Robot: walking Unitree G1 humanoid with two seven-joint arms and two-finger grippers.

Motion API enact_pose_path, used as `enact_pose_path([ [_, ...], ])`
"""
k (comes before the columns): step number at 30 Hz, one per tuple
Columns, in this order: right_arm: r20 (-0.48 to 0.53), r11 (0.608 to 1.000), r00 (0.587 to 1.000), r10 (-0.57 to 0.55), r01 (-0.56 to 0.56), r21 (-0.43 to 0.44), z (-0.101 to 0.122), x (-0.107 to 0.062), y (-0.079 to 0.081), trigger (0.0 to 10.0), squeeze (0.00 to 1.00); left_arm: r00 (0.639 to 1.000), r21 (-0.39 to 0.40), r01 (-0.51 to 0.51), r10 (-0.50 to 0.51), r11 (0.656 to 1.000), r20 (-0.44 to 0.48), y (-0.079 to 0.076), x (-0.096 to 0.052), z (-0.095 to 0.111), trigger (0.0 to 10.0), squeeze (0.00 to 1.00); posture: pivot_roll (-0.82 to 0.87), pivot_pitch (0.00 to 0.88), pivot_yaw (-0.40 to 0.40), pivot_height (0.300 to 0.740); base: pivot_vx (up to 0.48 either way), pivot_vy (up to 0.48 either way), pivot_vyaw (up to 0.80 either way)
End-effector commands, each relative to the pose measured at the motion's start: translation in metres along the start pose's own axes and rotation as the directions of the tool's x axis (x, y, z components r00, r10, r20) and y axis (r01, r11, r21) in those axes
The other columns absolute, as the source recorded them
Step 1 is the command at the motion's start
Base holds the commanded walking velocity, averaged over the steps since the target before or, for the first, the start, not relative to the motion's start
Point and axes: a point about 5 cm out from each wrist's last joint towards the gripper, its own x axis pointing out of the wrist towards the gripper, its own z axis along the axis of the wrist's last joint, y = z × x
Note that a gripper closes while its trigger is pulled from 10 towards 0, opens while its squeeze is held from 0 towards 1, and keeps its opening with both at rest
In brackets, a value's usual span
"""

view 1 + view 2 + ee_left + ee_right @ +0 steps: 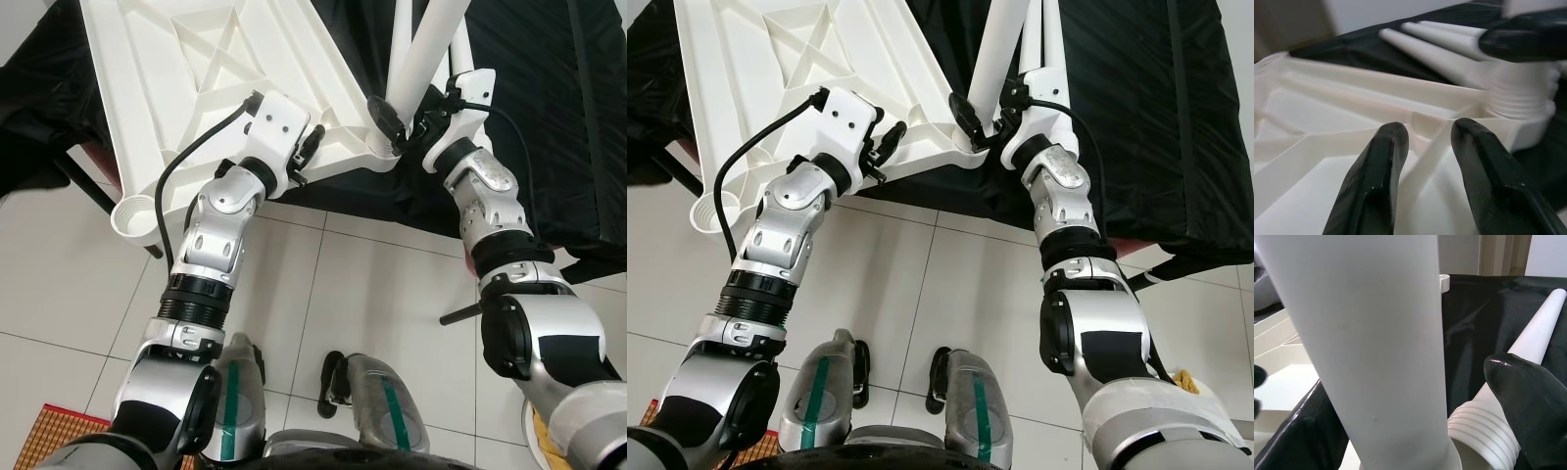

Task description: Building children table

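My white tabletop (206,88) lies upside down, ribbed underside up, across the upper left of the head view, partly on a black cloth (549,117) that covers the upper right. My left gripper (312,147) sits at the tabletop's near edge, just left of the corner socket; in its wrist view the two black fingers (1376,181) are parted with a rib of the tabletop between them, though I cannot tell whether they are pressing it. My right gripper (392,119) is open around a white table leg (423,54) that stands tilted in the corner socket (377,149) at upper centre. Another loose leg (1528,338) with a threaded end lies on the cloth just beside it. Pale floor tiles (372,284) fill the lower frame
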Motion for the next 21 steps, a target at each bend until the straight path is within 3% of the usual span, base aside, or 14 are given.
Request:
enact_pose_path([
  [1,-0.015,1.000,1.000,-0.003,0.003,-0.005,-0.003,-0.001,-0.001,10.0,0.00,0.999,0.005,0.031,-0.032,0.999,0.034,-0.004,-0.001,0.004,10.0,0.00,0.06,0.035,-0.053,0.740,0.000,0.000,0.00],
  [8,-0.018,1.000,1.000,-0.003,0.003,-0.007,-0.004,0.000,-0.001,10.0,0.00,0.989,-0.011,0.123,-0.122,0.992,0.086,-0.011,-0.004,0.010,10.0,0.00,0.05,0.032,-0.040,0.740,0.000,0.000,0.00],
  [12,-0.015,1.000,1.000,-0.006,0.006,-0.005,-0.005,0.000,0.000,10.0,0.00,0.971,0.034,0.206,-0.209,0.978,0.120,-0.018,-0.007,0.014,10.0,0.00,0.05,0.029,-0.035,0.740,0.000,0.000,0.00],
  [13,-0.013,1.000,1.000,-0.005,0.005,-0.004,-0.005,0.000,0.000,10.0,0.00,0.963,0.031,0.243,-0.245,0.970,0.113,-0.020,-0.009,0.011,10.0,1.00,0.05,0.027,-0.035,0.740,0.000,0.000,0.00],
  [16,-0.014,1.000,1.000,0.003,-0.003,-0.003,-0.006,0.000,0.001,10.0,0.00,0.955,0.022,0.278,-0.278,0.960,0.100,-0.023,-0.010,0.008,10.0,1.00,0.05,0.024,-0.036,0.740,0.000,0.000,0.00],
  [19,-0.023,1.000,1.000,0.016,-0.016,-0.012,-0.007,0.000,0.002,10.0,0.00,0.942,0.039,0.332,-0.333,0.943,0.030,-0.030,-0.013,-0.001,10.0,1.00,0.05,0.023,-0.036,0.740,0.000,0.000,0.00],
  [20,-0.025,1.000,0.999,0.023,-0.023,-0.014,-0.007,0.000,0.002,10.0,0.00,0.944,0.060,0.328,-0.330,0.943,0.023,-0.031,-0.013,-0.003,10.0,0.00,0.05,0.017,-0.039,0.740,0.000,0.000,0.00],
  [21,-0.025,1.000,0.999,0.023,-0.023,-0.014,-0.007,0.000,0.002,10.0,0.00,0.944,0.060,0.328,-0.330,0.943,0.023,-0.031,-0.013,-0.003,10.0,0.00,0.05,0.017,-0.039,0.740,0.000,0.000,0.00],
])
